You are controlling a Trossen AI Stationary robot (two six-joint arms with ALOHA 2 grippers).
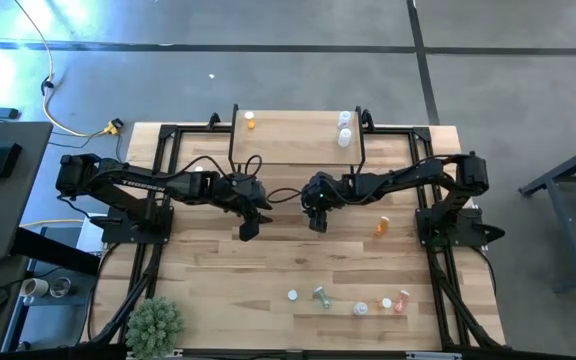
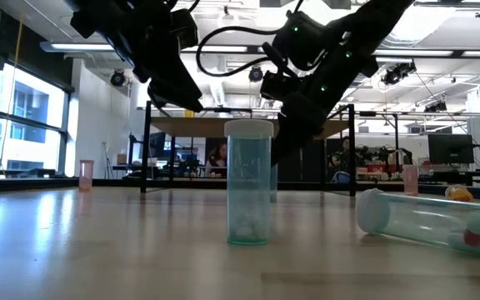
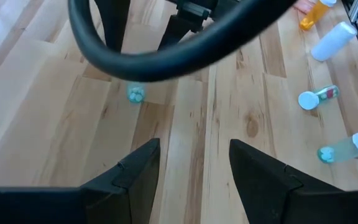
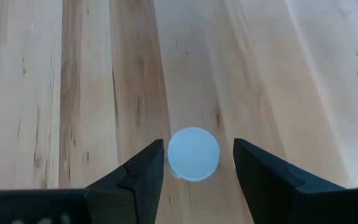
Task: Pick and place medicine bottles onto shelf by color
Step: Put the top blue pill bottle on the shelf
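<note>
1. Right wrist view looks down on a round white cap of a small bottle (image 4: 193,154) standing on the big wooden table (image 4: 55,74). The cap sits between the two dark fingers of the right gripper (image 4: 194,165). The fingers are spread, one on each side, and I cannot tell if they touch it. They look lined up that way so they can squeeze the bottle next.
2. Low view shows a clear blue-green bottle with a white cap (image 2: 248,182) standing up straight. Another clear bottle (image 2: 427,221) lies on its side.
3. High view shows the small light-wood shelf on black legs (image 1: 298,135) at the far side. An orange bottle (image 1: 250,120) stands at one end and white bottles (image 1: 345,128) at the other, so colours stay apart.
4. More bottles wait on the table: an orange one (image 1: 381,227) and a few near the front edge (image 1: 358,300).
5. The left gripper (image 1: 248,225) hangs over the middle of the table, fingers apart, holding nothing.
6. A green plant (image 1: 154,322) sits in the front corner.
</note>
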